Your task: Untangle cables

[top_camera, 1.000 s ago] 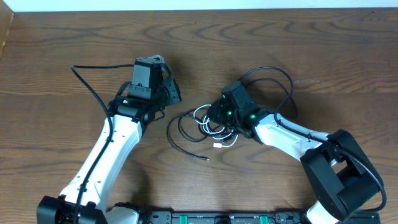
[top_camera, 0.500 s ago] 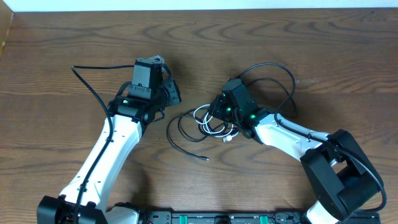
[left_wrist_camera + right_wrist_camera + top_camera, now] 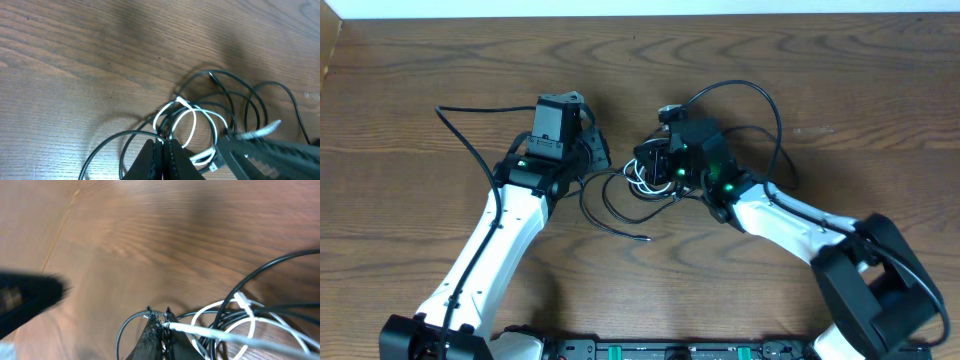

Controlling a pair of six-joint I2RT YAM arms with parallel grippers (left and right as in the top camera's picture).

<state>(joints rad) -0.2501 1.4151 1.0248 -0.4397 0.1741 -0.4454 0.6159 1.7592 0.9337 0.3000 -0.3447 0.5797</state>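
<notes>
Thin black cables (image 3: 605,212) and a shorter white cable (image 3: 642,181) lie tangled on the wooden table between my arms. My right gripper (image 3: 652,160) is shut on the white cable (image 3: 215,332) and holds it lifted above the tangle; black loops (image 3: 250,282) hang beside it. My left gripper (image 3: 603,157) sits just left of the tangle. In the left wrist view its fingers (image 3: 150,157) are pressed together, with a black cable loop (image 3: 100,150) ending at the tips (image 3: 162,142). White loops (image 3: 192,117) lie just beyond. One black cable end (image 3: 647,238) rests free on the table.
The thicker black cable of the right arm (image 3: 765,100) arcs over the table behind the right gripper. The left arm's cable (image 3: 460,135) trails to the left. The table's far edge (image 3: 640,14) meets a white strip.
My right gripper has moved up and to the left with the white cable, dragging the tangle toward the left gripper. The left arm has not moved.
</notes>
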